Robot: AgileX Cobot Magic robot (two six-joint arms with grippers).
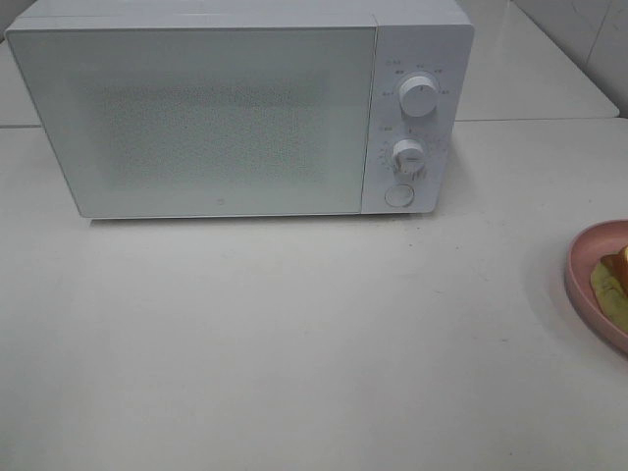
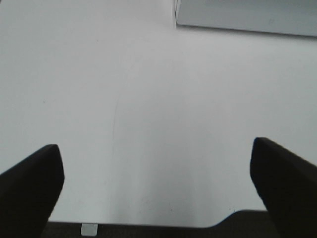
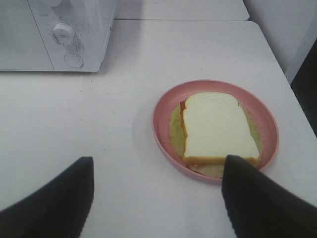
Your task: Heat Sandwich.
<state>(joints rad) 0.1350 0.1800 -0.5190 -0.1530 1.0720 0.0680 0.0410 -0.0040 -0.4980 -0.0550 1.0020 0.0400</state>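
The sandwich [image 3: 215, 126] is a pale slice of bread with orange-tan edges over a yellowish-green layer. It lies on a round pink plate [image 3: 163, 106]. In the exterior high view the plate [image 1: 581, 260] and the sandwich [image 1: 613, 280] are cut off at the right edge. My right gripper [image 3: 158, 161] is open and empty, just short of the plate. My left gripper [image 2: 154, 148] is open and empty over bare table. Neither gripper shows in the exterior high view.
A white microwave [image 1: 226, 108] stands at the back with its door shut. It has two knobs [image 1: 419, 96] [image 1: 408, 155] and a round button [image 1: 398, 195] on its right panel. It also shows in the right wrist view [image 3: 29, 34] and the left wrist view [image 2: 247, 15].
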